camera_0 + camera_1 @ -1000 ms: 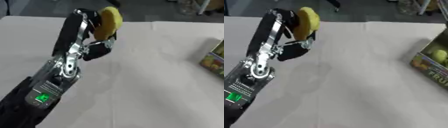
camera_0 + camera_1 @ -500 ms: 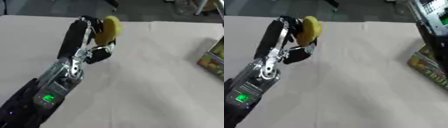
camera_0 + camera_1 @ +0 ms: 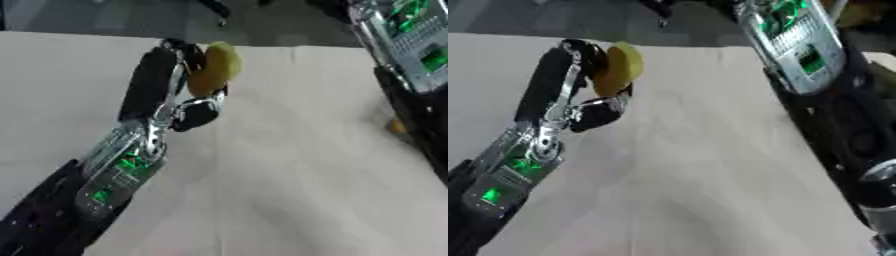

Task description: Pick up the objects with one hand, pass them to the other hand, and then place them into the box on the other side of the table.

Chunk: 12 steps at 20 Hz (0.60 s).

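Raised left hand (image 3: 179, 75) curls round a yellow object (image 3: 213, 75) above the table (image 3: 289, 175).

left hand (image 3: 179, 75) raised, fingers curled in grasp; right forearm (image 3: 798, 45) enters at right, its hand unseen.

Yellow rounded object (image 3: 213, 75), held upright above the table (image 3: 289, 190), clasped by the left hand (image 3: 188, 82).

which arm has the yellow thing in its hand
The left arm, coming in from the lower left: its hand is curled round the yellow thing. The right arm comes in on the right, its hand out of view.
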### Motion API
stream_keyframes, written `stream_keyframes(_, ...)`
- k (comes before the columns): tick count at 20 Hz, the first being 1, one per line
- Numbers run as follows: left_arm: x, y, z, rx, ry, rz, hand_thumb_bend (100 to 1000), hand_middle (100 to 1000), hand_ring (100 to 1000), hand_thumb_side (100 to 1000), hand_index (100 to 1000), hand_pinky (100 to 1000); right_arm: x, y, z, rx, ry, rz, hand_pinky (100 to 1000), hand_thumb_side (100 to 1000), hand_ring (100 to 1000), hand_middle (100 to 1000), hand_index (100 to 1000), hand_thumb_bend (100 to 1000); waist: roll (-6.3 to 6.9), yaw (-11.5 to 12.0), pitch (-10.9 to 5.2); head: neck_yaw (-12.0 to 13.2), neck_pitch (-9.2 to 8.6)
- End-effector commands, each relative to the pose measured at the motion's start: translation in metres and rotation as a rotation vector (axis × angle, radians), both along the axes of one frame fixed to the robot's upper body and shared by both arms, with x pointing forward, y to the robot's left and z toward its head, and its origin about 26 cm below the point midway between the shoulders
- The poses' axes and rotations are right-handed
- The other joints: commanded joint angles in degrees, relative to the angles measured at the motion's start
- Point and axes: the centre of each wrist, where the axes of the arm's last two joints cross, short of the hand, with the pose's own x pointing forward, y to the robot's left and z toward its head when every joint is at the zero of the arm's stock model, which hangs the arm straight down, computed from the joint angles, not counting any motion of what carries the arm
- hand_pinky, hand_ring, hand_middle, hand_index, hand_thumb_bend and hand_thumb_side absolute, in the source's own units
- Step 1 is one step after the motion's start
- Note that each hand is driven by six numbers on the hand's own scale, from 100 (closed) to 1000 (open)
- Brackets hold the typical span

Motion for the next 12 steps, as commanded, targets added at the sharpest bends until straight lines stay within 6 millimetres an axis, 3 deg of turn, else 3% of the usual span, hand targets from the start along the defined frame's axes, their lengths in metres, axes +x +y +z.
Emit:
stream_keyframes(1,0.002,0.001,0.004,0.002,-0.041,0.001,166,428,479,104,396,454,-0.002,0.011,0.0,-0.026,-0.007,0.013,781,634,936,810,974,100,-0.62,0.21,-2.44,-0.36,0.53)
stream_keyframes(6,0.003,0.004,0.003,0.012,-0.047,0.01,182,429,480,101,396,456,-0.006,0.012,0.006,-0.079,-0.019,0.045,765,637,909,807,973,100,-0.6,0.3,-2.56,-0.28,1.16)
stream_keyframes(12,0.007,0.01,-0.005,0.037,-0.055,0.05,199,427,480,100,396,456,-0.01,0.001,0.033,-0.165,-0.023,0.085,786,679,951,819,973,100,-0.92,-0.13,-2.78,0.77,1.57)
